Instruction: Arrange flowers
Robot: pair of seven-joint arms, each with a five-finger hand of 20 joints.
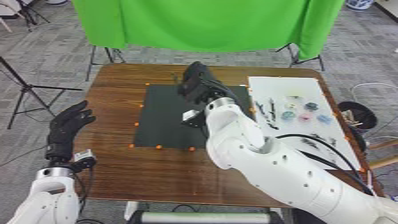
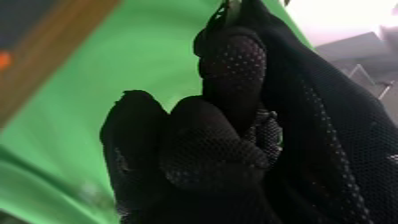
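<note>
Pinching a thin pale piece [image 2: 233, 11] between thumb and fingertip, the right hand [image 1: 201, 86] is held above the black mat [image 1: 160, 117], toward the far side of the brown wooden table [image 1: 111, 165]. In the right wrist view the other fingers of this hand are bent inward, side by side, and the piece juts out at the fingertips; most of it is hidden by the glove, so its full form cannot be told. The left hand [image 1: 67, 129], at the table's left edge and well apart from the mat, is open, its fingers loosely extended and its thumb set off to the side.

The task's flowers [image 1: 305, 117] are grouped on the white sheet [image 1: 275, 84], which lies to the right of the mat. Among them are pink, light blue, bluish-grey and pale yellow heads. Beside the group, on its left, are narrow dark sprigs [image 1: 261, 108]; further dark pieces [image 1: 310, 143] lie on the sheet nearer the robot. Small orange markers [image 1: 159, 147] are spaced about the mat. Beyond the table hangs a green cloth [image 1: 209, 25]; a black bin [image 1: 358, 116] with contents stands just beside the table's right edge, and a black tripod [image 1: 27, 86] stands to the left.
</note>
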